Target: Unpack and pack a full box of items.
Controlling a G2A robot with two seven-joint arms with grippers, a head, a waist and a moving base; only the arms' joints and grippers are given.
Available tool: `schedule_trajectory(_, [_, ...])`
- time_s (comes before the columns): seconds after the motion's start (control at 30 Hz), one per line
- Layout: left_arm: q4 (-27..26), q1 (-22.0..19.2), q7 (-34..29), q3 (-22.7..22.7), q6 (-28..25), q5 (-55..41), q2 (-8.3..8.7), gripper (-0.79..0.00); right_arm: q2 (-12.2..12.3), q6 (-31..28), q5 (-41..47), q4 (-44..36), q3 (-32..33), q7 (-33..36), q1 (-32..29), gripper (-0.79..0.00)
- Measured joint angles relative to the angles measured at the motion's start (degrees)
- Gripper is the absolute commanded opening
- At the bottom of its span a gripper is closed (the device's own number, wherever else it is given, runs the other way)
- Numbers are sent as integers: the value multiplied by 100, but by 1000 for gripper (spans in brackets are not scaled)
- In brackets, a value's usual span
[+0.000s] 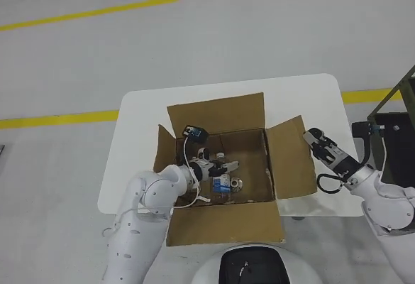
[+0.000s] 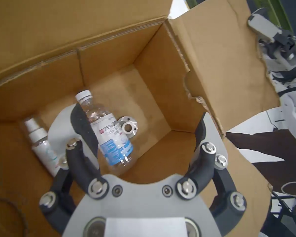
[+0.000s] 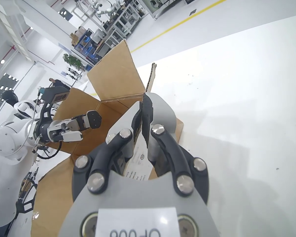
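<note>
An open cardboard box stands on the white table. On its floor lie a clear water bottle with a blue label, a small white spray bottle and a round metal flange. My left gripper hangs open inside the box just above the water bottle, one finger close beside it. My right gripper is shut on the edge of the box's right flap, holding it outward; the same gripper sits at that flap's far corner.
The box's other flaps are folded out over the table. A dark green metal frame stands off the table's right side. A loop of cord lies by the near left wall inside the box.
</note>
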Motion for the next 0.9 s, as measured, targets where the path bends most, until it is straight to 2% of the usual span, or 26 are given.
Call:
schedule_trajectory(0.4, [-773, 547, 270, -834, 309, 488, 176, 0, -3, 114, -192, 10, -5, -143, -52, -785])
schedule_trajectory(0.6, [-600, 670, 377, -1045, 247, 850, 246, 0, -10, 233, -320, 94, -58, -195, -4, -785])
schedule_trajectory(0.87, [-573, 661, 493, -1072, 323, 901, 276, 0, -13, 304, -364, 74, -58, -200, -28, -785])
schedule_trajectory(0.9, [-622, 641, 491, -1055, 328, 843, 276, 0, -13, 309, -356, 52, -52, -200, -33, -723])
